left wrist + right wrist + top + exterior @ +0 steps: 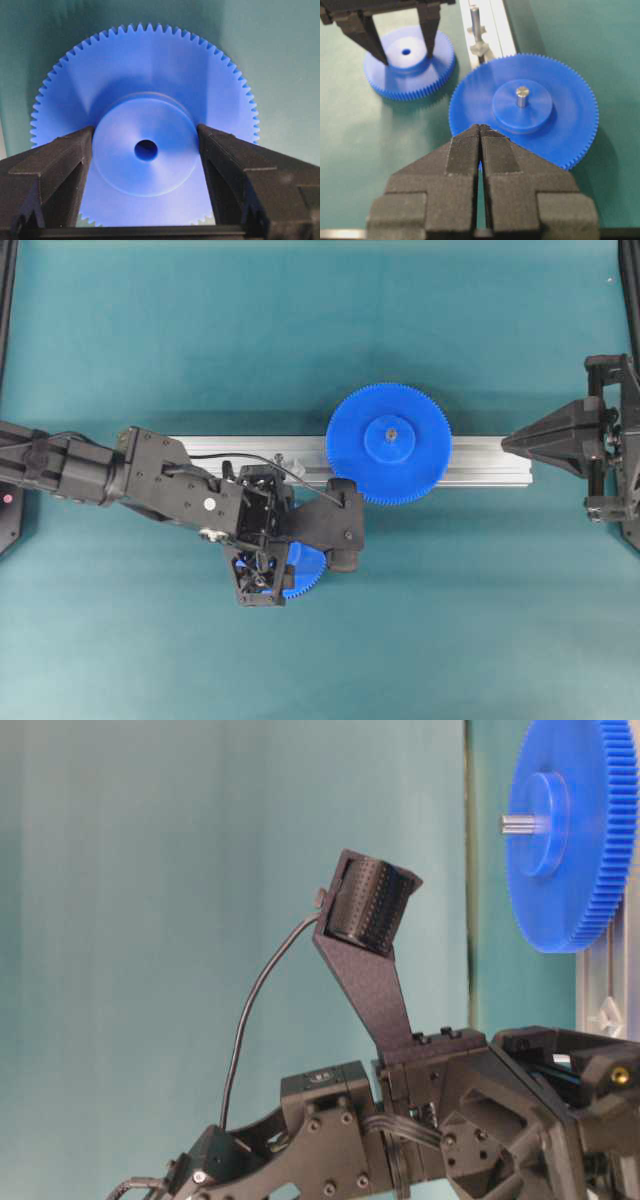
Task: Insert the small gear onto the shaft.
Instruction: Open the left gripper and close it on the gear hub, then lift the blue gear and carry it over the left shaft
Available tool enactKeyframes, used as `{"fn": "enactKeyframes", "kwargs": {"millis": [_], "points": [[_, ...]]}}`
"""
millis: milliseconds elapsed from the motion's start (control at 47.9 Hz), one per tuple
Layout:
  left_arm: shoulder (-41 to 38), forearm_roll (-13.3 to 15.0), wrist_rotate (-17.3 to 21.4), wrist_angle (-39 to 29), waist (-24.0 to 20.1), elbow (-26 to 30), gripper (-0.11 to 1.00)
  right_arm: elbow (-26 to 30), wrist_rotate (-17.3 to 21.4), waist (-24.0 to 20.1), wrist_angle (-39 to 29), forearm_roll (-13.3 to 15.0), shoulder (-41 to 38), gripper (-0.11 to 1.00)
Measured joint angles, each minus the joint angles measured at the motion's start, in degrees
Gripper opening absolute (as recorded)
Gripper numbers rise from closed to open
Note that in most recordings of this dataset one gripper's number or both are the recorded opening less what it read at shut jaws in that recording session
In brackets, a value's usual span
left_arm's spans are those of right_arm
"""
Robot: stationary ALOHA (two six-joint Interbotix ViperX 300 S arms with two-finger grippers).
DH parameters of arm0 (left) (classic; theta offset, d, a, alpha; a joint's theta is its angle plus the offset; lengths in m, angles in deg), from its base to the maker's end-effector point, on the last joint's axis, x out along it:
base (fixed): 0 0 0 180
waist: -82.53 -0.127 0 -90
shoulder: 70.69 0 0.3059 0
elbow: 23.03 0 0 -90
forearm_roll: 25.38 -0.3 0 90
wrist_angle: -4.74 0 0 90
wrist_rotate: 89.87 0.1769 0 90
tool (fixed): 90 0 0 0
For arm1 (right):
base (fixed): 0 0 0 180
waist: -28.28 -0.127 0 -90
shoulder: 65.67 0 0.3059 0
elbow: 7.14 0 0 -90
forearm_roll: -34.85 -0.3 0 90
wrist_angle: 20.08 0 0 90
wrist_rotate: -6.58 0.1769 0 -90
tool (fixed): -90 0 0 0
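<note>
- Left wrist view: left gripper (146, 150) fingers clamp the small blue plastic toothed gear's (145, 107) raised hub, apparently touching both sides.
- Lift level, keeping the bore square to the bare silvery shaft (475, 19).
- Right gripper (480, 131): jaws together, idle.

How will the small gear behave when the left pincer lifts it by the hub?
The small gear looks like rigid moulded plastic, so it probably won't flex. Its hub is round and smooth between the left pincer fingers, so it may twist or slip in the grip. It is thin, likely light, and lies flat, so rolling seems unlikely.
</note>
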Motion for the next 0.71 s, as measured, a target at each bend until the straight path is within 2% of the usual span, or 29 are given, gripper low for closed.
{"fn": "enactKeyframes", "kwargs": {"millis": [125, 292, 501, 710], "points": [[0.26, 0.00, 0.00, -0.79, 0.09, 0.97, 0.69, -0.18, 0.00, 0.00, 0.00, 0.00, 0.00, 0.03], [1.58, -0.09, 0.35, -5.45, 0.09, 3.69, 0.69, -0.18, 0.00, 0.00, 0.00, 0.00, 0.00, 0.03], [2.02, 0.00, 3.43, -13.45, 0.09, 7.73, 0.69, -0.26, 0.00, 0.00, 0.00, 0.09, 0.00, 0.03], [2.11, 0.00, 4.92, -16.96, 0.00, 11.16, 0.69, -0.35, 0.09, 0.00, 0.00, 0.00, 0.00, 0.03]]}}
